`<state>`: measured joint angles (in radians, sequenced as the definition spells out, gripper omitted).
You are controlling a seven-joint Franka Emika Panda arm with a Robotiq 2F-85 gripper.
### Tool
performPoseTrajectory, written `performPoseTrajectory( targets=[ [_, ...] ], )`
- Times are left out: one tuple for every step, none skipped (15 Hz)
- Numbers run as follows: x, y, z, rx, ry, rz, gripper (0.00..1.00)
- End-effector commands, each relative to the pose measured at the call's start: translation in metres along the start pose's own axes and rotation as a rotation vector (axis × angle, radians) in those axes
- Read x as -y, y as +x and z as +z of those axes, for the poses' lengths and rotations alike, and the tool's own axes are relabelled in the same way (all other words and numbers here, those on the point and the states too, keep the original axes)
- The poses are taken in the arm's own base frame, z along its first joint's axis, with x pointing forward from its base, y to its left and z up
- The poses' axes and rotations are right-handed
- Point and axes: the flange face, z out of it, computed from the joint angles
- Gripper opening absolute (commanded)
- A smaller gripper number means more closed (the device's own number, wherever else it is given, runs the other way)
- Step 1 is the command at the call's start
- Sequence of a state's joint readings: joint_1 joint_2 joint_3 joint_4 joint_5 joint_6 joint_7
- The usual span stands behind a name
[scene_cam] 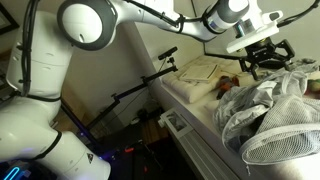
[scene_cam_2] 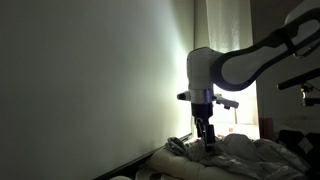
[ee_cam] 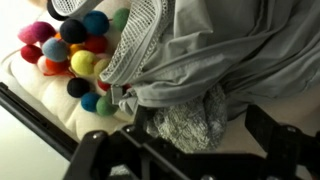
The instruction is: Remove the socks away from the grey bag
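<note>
At the left of the wrist view, coloured balls (ee_cam: pixel 68 50) lay heaped against the mesh of the bag (ee_cam: pixel 225 50), which sprawled crumpled across the middle. A speckled sock (ee_cam: pixel 190 122) poked out from under the bag's edge, half pinned by it. The gripper (scene_cam: pixel 262 60) hung just above with its jaws wide and empty, apparently lined up to pinch the sock free.

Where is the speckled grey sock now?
In the wrist view the sock lies at bottom centre, just below the grey bag, right of the colourful balls.

Plain pale wall (scene_cam_2: pixel 90 70), bright curtained window (scene_cam_2: pixel 226 35), dim room.
</note>
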<state>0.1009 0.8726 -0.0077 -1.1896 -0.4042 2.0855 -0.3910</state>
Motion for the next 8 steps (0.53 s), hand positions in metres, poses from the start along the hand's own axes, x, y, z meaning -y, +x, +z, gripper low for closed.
performPoseTrajectory(
  targets=[
    [0.0001,0.0005,-0.0005,0.001,0.001,0.000,1.00],
    [0.0001,0.0005,-0.0005,0.001,0.001,0.000,1.00],
    [0.0001,0.0005,-0.0005,0.001,0.001,0.000,1.00],
    [0.0001,0.0005,-0.0005,0.001,0.001,0.000,1.00],
    [0.0001,0.0012,-0.0001,-0.002,0.000,-0.001,1.00],
    [0.0003,0.0022,0.0007,-0.010,-0.002,-0.003,1.00],
    [0.0009,0.0027,0.0019,-0.008,-0.002,-0.004,1.00],
    [0.0016,0.0037,0.0031,-0.006,-0.006,-0.004,1.00]
  ],
)
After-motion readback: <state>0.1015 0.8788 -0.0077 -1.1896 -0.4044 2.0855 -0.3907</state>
